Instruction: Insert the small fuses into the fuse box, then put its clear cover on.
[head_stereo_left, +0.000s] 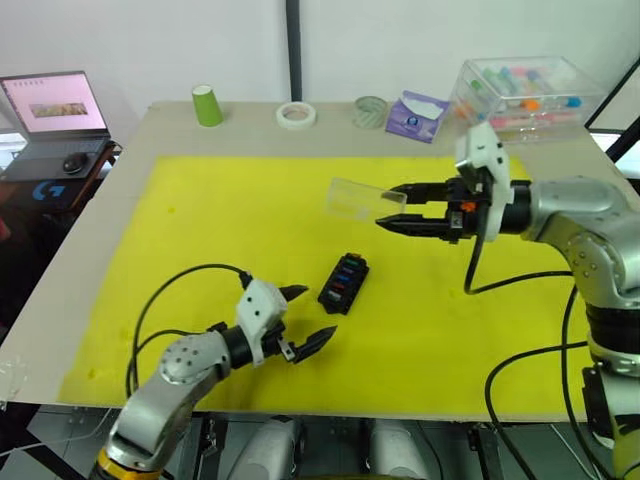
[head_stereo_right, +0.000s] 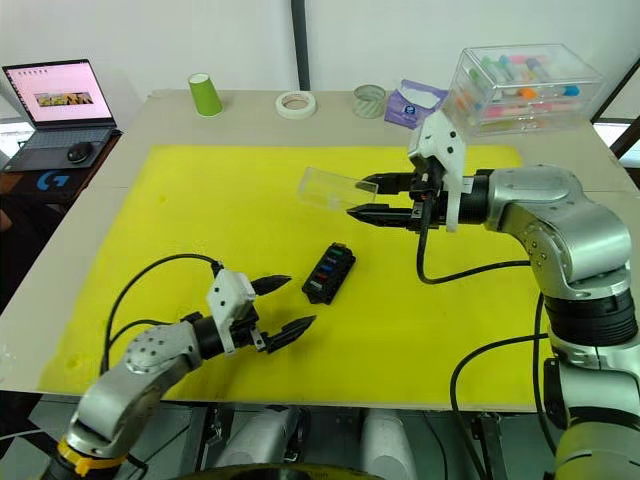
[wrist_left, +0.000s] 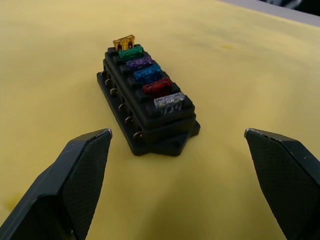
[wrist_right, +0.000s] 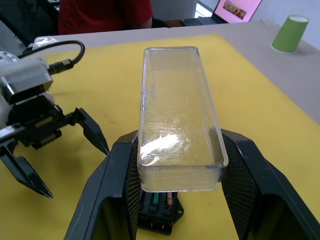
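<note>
Covering most of a pale grey table (head_stereo_left: 100, 240), a bright yellow mat (head_stereo_left: 250, 230) is serving as the work surface, and white walls are closing off the room behind it. Along the table's far edge a green paper cup (head_stereo_left: 207, 105) is standing upside down, with a roll of white tape (head_stereo_left: 296, 115) beside it, then a greyish roll (head_stereo_left: 369, 111), a purple-and-white packet (head_stereo_left: 416, 114) and a large clear bin of coloured tubes (head_stereo_left: 525, 93) at the far right corner. Off the table's left side, a laptop (head_stereo_left: 56, 110) with a lit screen is sitting on a lower stand with a mouse (head_stereo_left: 74, 160) in front of it. A person in a red top (wrist_right: 105, 15) is showing beyond the table in the right wrist view.

Near the middle of the mat the fuse box (head_stereo_left: 344, 283) is lying flat, with the small fuses (wrist_left: 147, 82) sitting in a row in its slots: amber, green, purple, teal, red and grey.

Just beside the box, toward the near edge, the left gripper (head_stereo_left: 300, 318) is hovering low with its fingers spread wide, gripping nothing. Further back and to the right, the right gripper (head_stereo_left: 392, 208) is hanging above the mat, its fingers pinching one end of the clear cover (head_stereo_left: 360, 198), which is sticking out past the fingertips, raised off the surface and apart from the box.
</note>
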